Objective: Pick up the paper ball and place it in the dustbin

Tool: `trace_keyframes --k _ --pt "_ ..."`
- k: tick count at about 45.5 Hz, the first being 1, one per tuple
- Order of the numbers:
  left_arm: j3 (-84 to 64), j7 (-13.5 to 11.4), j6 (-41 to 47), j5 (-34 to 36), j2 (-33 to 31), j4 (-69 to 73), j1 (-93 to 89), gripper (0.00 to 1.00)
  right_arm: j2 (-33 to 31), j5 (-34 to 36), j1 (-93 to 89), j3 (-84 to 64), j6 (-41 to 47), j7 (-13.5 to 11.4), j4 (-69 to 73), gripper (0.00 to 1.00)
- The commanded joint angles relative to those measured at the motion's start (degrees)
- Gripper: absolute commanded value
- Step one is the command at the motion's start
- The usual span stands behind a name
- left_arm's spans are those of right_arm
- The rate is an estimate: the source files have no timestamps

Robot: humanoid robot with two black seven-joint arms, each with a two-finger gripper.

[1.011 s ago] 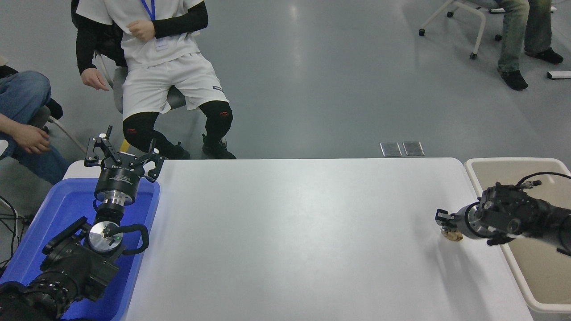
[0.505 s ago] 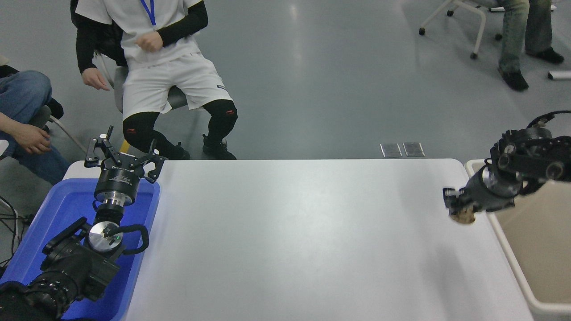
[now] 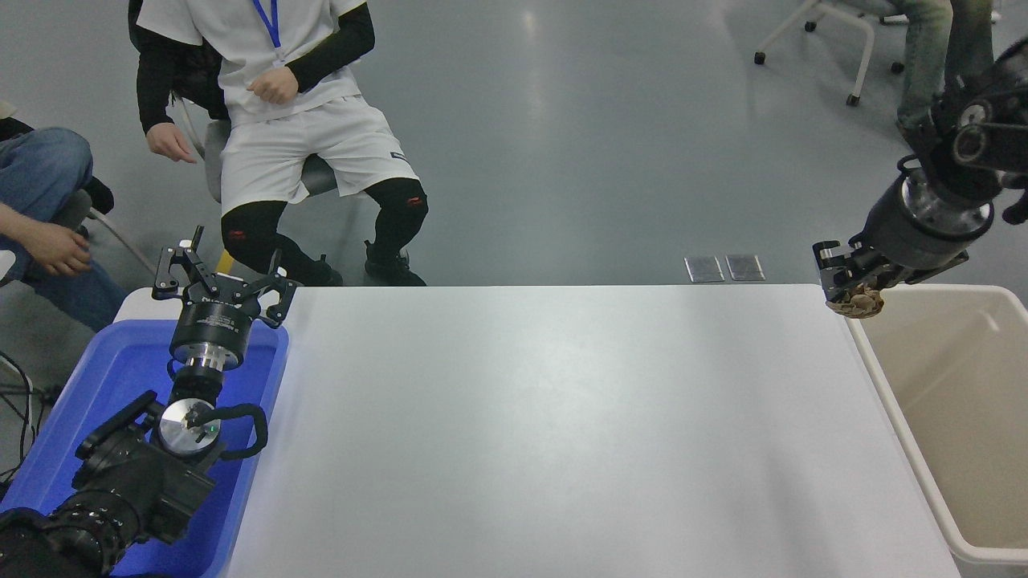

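Holding the paper ball (image 3: 856, 303), right gripper (image 3: 850, 282) hangs beside dustbin (image 3: 893, 409).

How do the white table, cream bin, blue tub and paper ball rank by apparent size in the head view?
1. White table
2. Cream bin and blue tub: both cropped by the frame, so unranked
3. Paper ball, held by the right gripper
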Motion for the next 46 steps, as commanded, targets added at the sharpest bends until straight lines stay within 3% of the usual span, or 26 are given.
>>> trace_keyframes --k 1,30,46 --pt "0.0 0.0 0.0 0.0 0.0 0.0 0.0 0.99 -0.2 0.2 8.9 -3.0 0.5 0.0 4.1 0.0" --pt "0.0 0.0 0.1 0.0 0.0 0.0 0.0 0.99 -0.8 -0.2 14.1 -5.0 0.5 -0.1 7.1 0.0" --pt "0.0 0.0 0.0 0.0 0.0 0.0 0.0 0.99 -9.7 -1.5 4.1 -5.6 0.5 -0.2 -2.7 0.0"
